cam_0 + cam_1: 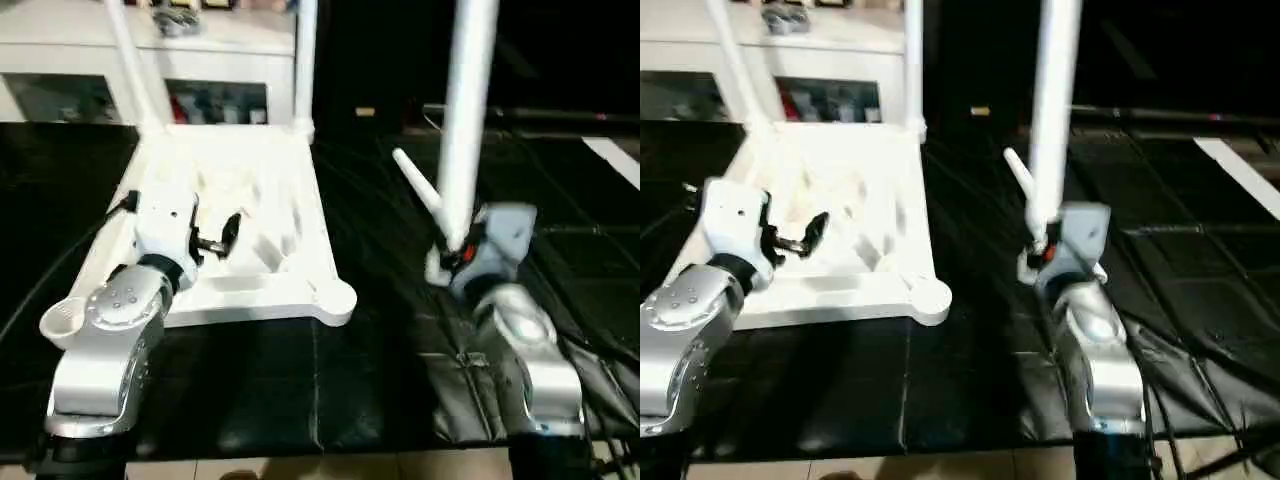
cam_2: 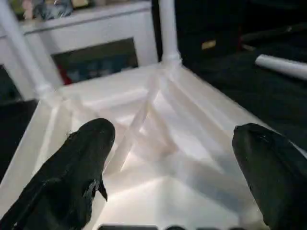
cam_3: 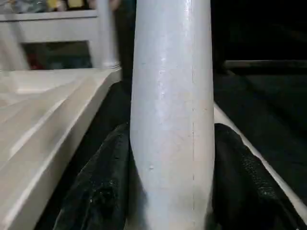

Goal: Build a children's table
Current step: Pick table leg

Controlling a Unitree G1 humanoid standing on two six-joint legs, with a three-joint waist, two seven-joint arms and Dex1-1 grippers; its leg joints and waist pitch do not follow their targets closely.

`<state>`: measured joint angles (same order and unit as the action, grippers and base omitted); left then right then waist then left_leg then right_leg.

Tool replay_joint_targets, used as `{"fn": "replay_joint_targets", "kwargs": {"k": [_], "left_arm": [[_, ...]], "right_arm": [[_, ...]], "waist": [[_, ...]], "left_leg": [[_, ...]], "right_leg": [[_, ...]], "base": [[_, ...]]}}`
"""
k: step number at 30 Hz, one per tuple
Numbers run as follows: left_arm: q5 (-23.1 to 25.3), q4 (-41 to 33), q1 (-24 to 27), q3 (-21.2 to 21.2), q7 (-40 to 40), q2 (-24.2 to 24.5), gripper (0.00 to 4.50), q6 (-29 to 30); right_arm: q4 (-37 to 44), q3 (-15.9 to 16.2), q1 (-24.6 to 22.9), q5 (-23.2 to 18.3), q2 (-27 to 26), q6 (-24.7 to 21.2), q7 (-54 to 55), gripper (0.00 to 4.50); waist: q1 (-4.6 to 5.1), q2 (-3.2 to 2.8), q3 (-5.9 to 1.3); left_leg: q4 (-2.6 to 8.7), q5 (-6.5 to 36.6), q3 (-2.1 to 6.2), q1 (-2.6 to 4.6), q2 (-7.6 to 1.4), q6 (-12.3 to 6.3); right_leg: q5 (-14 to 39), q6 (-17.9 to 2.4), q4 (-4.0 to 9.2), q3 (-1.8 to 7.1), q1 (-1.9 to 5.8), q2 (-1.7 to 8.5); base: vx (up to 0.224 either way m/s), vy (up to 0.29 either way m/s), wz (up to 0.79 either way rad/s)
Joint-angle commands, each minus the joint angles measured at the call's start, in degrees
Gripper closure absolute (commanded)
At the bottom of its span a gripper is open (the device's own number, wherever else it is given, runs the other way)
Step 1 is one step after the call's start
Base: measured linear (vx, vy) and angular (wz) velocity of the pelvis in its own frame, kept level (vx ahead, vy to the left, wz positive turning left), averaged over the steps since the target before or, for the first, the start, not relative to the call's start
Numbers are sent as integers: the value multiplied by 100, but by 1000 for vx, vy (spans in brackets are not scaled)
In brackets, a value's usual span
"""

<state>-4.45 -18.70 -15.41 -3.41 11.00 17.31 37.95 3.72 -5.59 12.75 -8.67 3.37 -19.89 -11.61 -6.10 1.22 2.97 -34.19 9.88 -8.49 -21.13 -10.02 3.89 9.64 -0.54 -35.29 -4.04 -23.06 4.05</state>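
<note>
Already two legs (image 1: 305, 60) stand in the upturned tabletop (image 1: 300, 290); right tool (image 1: 1042, 243) grips the third leg (image 1: 1052, 110), left tool (image 2: 172, 167) gapes empty, fourth leg (image 1: 418, 185) waits on the desk (image 1: 260, 380).

No legible text, label, brand, number or sign anywhere. Small coloured items behind the cabinet (image 1: 150, 60) glass too blurred to read.
</note>
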Motion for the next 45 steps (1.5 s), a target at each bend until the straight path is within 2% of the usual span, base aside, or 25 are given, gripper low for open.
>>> {"fn": "replay_joint_targets", "kwargs": {"k": [1, 3, 4, 5, 6, 7, 8, 9, 10, 12, 13, 14, 16, 19, 21, 22, 24, 27, 28, 29, 35, 38, 39, 41, 45], "left_arm": [[-45, 3, -56, 51, 18, -48, 0, 29], [-86, 78, -37, 16, -26, -157, 0, -57], [-89, 89, -32, 8, -35, -172, 0, -73], [-81, 120, -12, -7, -69, -214, 0, -124], [-71, 129, -2, -7, -84, -225, 0, -141], [-79, 125, 10, -26, -108, -253, 0, -141], [-85, 122, 15, -36, -120, -267, 0, -139], [-90, 108, 27, -56, -144, -285, 0, -141], [-85, 87, 40, -72, -175, -301, 0, -152], [-68, 42, 47, -104, -233, -322, 0, -166], [-66, 34, 43, -112, -240, -326, 0, -168], [-81, 26, 27, -131, -246, -348, 0, -158], [-266, -10, -135, -276, -268, -519, 0, -17], [-404, -11, -246, -334, -244, -594, 0, 89], [-849, 57, -552, -517, -175, -832, 0, 387], [-1391, 232, -940, -718, -83, -1120, 0, 613], [-1674, 380, -1179, -782, 44, -1242, 0, 738], [-1928, 648, -1535, -710, 367, -1324, 0, 877], [-2195, 863, -1797, -740, 567, -1425, 0, 917], [-2195, 863, -1797, -740, 567, -1425, 0, 917], [-2933, 1438, -2509, -787, 1094, -1639, 0, 1436], [-3218, 1661, -2709, -834, 1161, -1761, 0, 1701], [-3221, 1746, -2749, -777, 1235, -1755, 0, 1716], [-3226, 1825, -2777, -737, 1299, -1737, 0, 1700], [-3231, 2151, -2852, -810, 1406, -1705, 0, 1567]], "right_arm": [[319, 55, 44, -358, 89, 6, -313, 257], [449, 120, 88, -582, 74, -79, -540, 257], [449, 133, 99, -566, 77, -74, -550, 257], [379, 126, 186, -449, -3, 102, -432, 257], [327, 102, 237, -379, -69, 226, -331, 257], [362, 32, 295, -560, -175, -114, -300, 257], [387, -3, 320, -667, -223, -310, -300, 257], [337, -12, 374, -776, -256, -232, -381, 257], [231, -37, 436, -750, -288, -57, -315, 257], [56, -102, 567, -867, -311, 32, -303, 257], [44, -100, 590, -941, -291, -50, -363, 257], [35, -79, 611, -990, -254, -160, -423, 257], [-62, -55, 761, -1327, -153, -644, -760, 257], [-103, -68, 836, -1444, -125, -918, -860, 257], [-298, -65, 973, -1378, -104, -754, -958, 257], [-451, -55, 1061, -1569, -21, -877, -1218, 257], [-467, -57, 1083, -1926, 54, -1134, -1566, 257], [-378, 40, 1062, -2320, 268, -1496, -2133, 257], [-274, 88, 1051, -2553, 439, -1759, -2558, 257], [-274, 88, 1051, -2553, 439, -1759, -2558, 257], [-149, 188, 983, -2941, 819, -2020, -3357, 257], [-46, 124, 944, -3169, 839, -2181, -3403, 257], [25, 91, 924, -3298, 825, -2268, -3426, 257], [105, 84, 896, -3397, 837, -2329, -3494, 257], [245, 83, 827, -3508, 870, -2380, -3562, 257]], "waist": [[1, -41, -372], [20, 67, -359], [3, 10, -363], [27, 82, -351], [25, 54, -349], [55, 141, -343], [52, 118, -343], [95, 279, -333], [70, 249, -333], [82, 308, -327], [88, 266, -321], [109, 361, -324], [90, 417, -310], [71, 419, -321], [44, 455, -334], [38, 466, -335], [-8, 495, -331], [-49, 484, -347], [-59, 435, -356], [-49, 475, -355], [-88, 426, -392], [-95, 434, -374], [-100, 390, -372], [-100, 413, -369], [-90, 364, -355]], "left_leg": [[419, 1607, 51, 47, -195, 15], [422, 1575, 27, 30, -208, -50], [424, 1535, 37, 41, -216, -38], [429, 1546, 24, 30, -218, -41], [434, 1582, 35, 39, -217, -12], [436, 1699, 21, 48, -218, 24], [439, 1726, 36, 46, -205, 37], [446, 1848, 31, 57, -222, 41], [450, 1829, 49, 54, -223, 63], [452, 1902, 54, 81, -242, 107], [467, 2028, 72, 100, -250, 176], [471, 2085, 74, 104, -262, 207], [476, 2168, 80, 106, -258, 208], [463, 2143, 90, 102, -254, 246], [433, 2102, 66, 116, -243, 301], [437, 2047, 66, 103, -246, 300], [421, 1889, 53, 79, -240, 266], [422, 1717, 59, 55, -242, 193], [419, 1664, 61, 54, -246, 215], [405, 1637, 34, 52, -225, 183], [385, 1227, 30, 35, -243, 217], [385, 1297, 29, 37, -246, 185], [391, 1374, 41, 53, -251, 196], [391, 1453, 40, 54, -252, 187], [403, 1558, 44, 69, -253, 216]], "right_leg": [[1560, -547, 442, 252, 256, 334], [1816, -486, 483, 258, 251, 344], [1872, -484, 471, 262, 240, 355], [1944, -459, 499, 260, 232, 351], [2025, -453, 482, 254, 228, 353], [2218, -394, 521, 251, 205, 346], [2294, -370, 497, 248, 224, 352], [2507, -255, 554, 236, 198, 345], [2543, -235, 517, 230, 212, 372], [2626, -202, 535, 228, 162, 388], [2622, -177, 542, 226, 151, 373], [2507, -149, 547, 216, 153, 361], [2412, -174, 534, 222, 163, 374], [2408, -194, 537, 225, 165, 397], [2387, -226, 525, 228, 146, 409], [2334, -246, 526, 228, 160, 412], [2133, -286, 510, 227, 182, 405], [1985, -258, 500, 222, 223, 395], [1913, -275, 486, 229, 229, 405], [1901, -277, 507, 229, 236, 384], [1278, -607, 425, 234, 297, 399], [1457, -711, 451, 224, 300, 403], [1575, -691, 467, 222, 295, 405], [1733, -632, 494, 217, 298, 408], [2042, -503, 548, 212, 279, 413]], "base": [[0, 0, 0], [0, 0, 0], [0, 0, 0], [0, 0, 0], [0, 0, 0], [0, 0, 0], [0, 0, 0], [0, 0, 0], [0, 0, 0], [0, 0, 0], [0, 0, 0], [0, 0, 0], [0, 0, 0], [0, 0, 0], [0, 0, 0], [0, 0, 0], [0, 0, 0], [0, 0, 0], [0, 0, 0], [0, 0, 0], [0, 0, 0], [0, 0, 0], [0, 0, 0], [0, 0, 0], [0, 0, 0]]}}
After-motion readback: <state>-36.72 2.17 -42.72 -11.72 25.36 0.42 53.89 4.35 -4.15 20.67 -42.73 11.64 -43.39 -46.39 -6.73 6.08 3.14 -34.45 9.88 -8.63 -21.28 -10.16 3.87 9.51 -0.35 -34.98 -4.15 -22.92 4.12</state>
